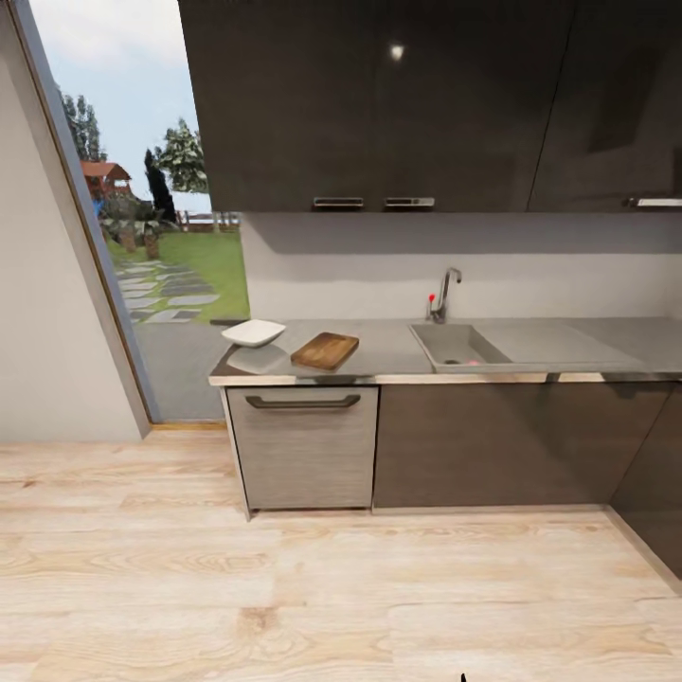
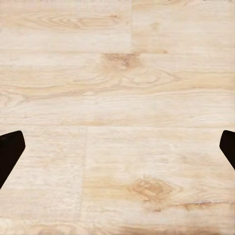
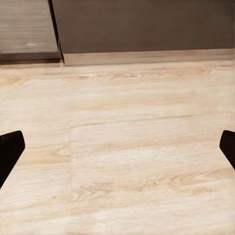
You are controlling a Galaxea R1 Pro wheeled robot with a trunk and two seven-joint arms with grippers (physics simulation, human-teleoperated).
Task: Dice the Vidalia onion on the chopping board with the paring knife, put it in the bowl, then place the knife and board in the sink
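Bowl: we are seeing the white bowl sitting at the far left end of the counter, close to the window; what it holds we cannot make out from here.
Chopping board: the brown chopping board is lying flat just beside the bowl, toward the sink, turned at an angle to the counter's front edge.
Sink: the sink is sitting well apart from the board, its drainboard running off to the right; a small reddish spot is showing near the drain, too small for us to name.
Tap: the chrome tap with its red knob is standing behind the basin.
Onion and knife: we cannot pick either out at this distance.
Left gripper: it is hanging over the pale wood floor, jaws spread wide, nothing between them.
Right gripper: it is likewise pointing down at the floor near the base of the dark cabinets, jaws spread wide and holding nothing.
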